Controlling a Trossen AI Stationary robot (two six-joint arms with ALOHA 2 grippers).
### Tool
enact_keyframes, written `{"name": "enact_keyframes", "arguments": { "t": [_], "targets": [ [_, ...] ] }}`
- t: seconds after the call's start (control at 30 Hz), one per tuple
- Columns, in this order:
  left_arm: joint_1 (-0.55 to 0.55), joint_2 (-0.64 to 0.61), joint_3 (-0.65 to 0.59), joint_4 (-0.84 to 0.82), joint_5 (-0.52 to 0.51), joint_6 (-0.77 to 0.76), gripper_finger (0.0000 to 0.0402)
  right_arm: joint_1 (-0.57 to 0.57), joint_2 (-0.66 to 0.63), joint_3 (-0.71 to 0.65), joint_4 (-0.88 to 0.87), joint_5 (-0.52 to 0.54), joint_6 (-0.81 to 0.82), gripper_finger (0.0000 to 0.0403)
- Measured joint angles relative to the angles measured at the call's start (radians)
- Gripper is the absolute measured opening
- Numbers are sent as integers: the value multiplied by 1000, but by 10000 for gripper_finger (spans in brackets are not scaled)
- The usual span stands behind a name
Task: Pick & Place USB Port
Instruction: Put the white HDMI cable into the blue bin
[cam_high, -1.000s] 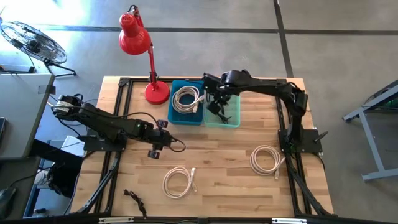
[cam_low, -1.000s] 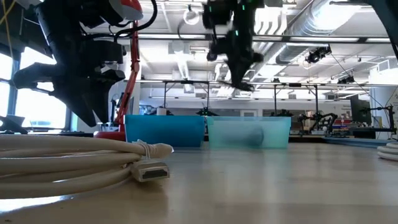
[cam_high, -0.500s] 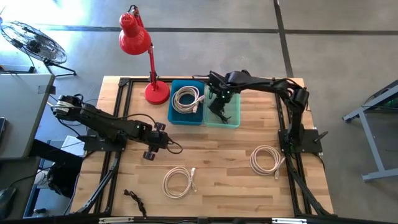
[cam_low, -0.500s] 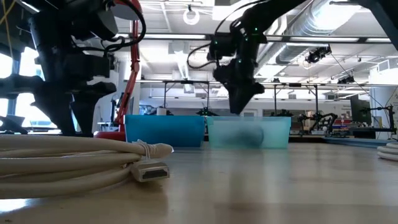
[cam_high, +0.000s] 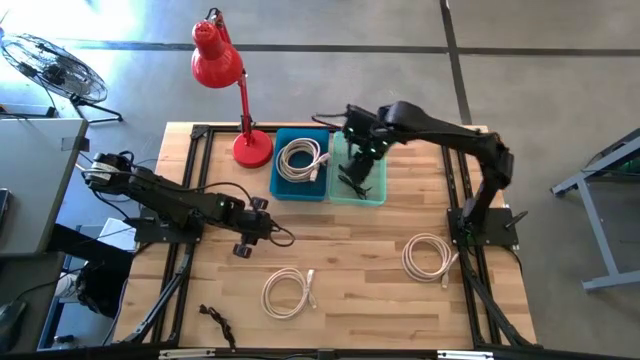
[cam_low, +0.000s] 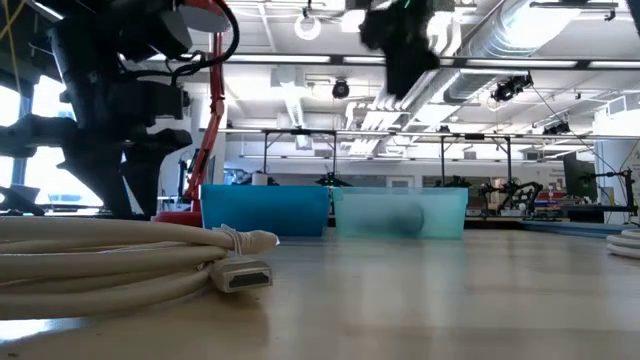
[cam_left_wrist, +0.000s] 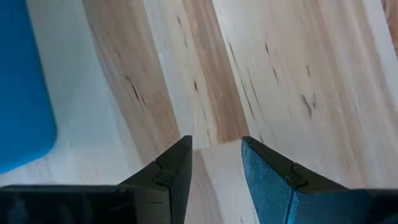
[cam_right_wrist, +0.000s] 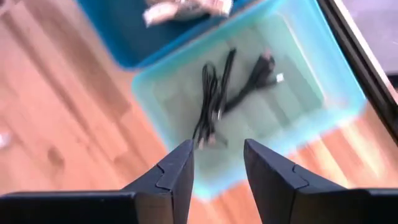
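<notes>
- Two bins sit at the table's (cam_high: 380, 270) far edge; the black cable (cam_right_wrist: 217, 93) lies in the teal bin (cam_high: 378, 192).
- Right end effector (cam_right_wrist: 216, 163) hovers above it, parted, empty.
- Left end effector (cam_left_wrist: 216, 163), parted, empty, hangs over bare wood beside the blue bin (cam_high: 284, 190).

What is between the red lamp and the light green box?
In the high view, the blue bin holding a coiled white cable sits between the red lamp and the light green bin.

The right gripper (cam_right_wrist: 217, 163) now sits higher, empty and parted, the black cable (cam_right_wrist: 217, 99) below it in the teal bin (cam_right_wrist: 323, 93).
</notes>
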Motion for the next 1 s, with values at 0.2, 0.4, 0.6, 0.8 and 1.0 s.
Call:
{"name": "enact_keyframes", "arguments": {
  "t": [0.2, 0.4, 0.6, 0.8, 1.0],
  "targets": [
    [0, 0, 0, 41, -3, 38, 136, 195, -131, -9, -152, 77, 187, 133],
    [0, 0, 0, 57, -3, 49, 136, 404, -280, -203, -92, 92, 255, 133],
    [0, 0, 0, 60, -4, 49, 136, 479, -375, -393, -21, 66, 456, 146],
    [0, 0, 0, 75, -7, 74, 136, 514, -394, -504, 29, 6, 514, 197],
    [0, 0, 0, 75, 2, 29, 136, 547, -392, -620, 53, -105, 603, 233]
  ]
}}
